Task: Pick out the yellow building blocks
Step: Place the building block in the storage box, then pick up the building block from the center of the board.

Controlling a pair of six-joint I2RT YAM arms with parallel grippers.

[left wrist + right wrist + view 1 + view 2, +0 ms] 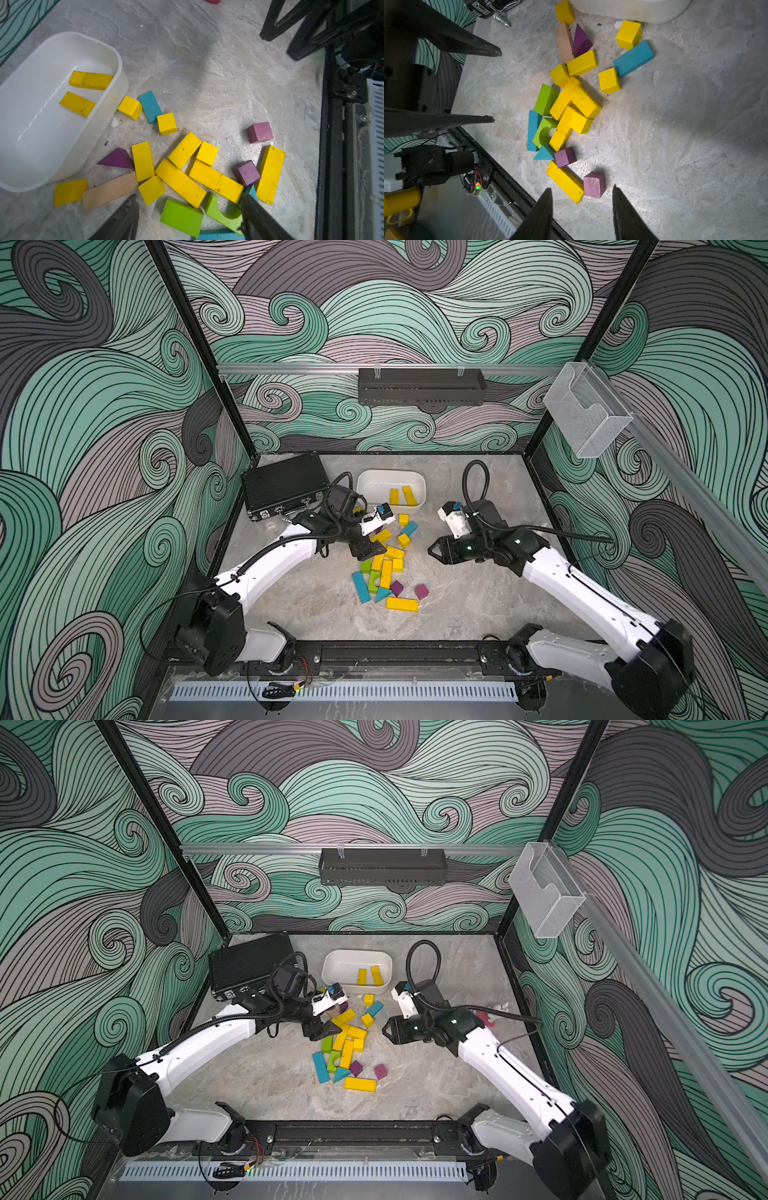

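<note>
Blocks of bright yellow wood (386,568) lie heaped on the grey marbled tabletop (478,605), just ahead of the spread, empty left pincer (188,200); 2 more lie in the white plastic tub (419,481). Right pincer (432,549), spread and empty, hangs near the heap over open tabletop. Wrist views show a pale tan wooden bar (110,190) that the left arm (291,547) largely hides in both top views.
</note>
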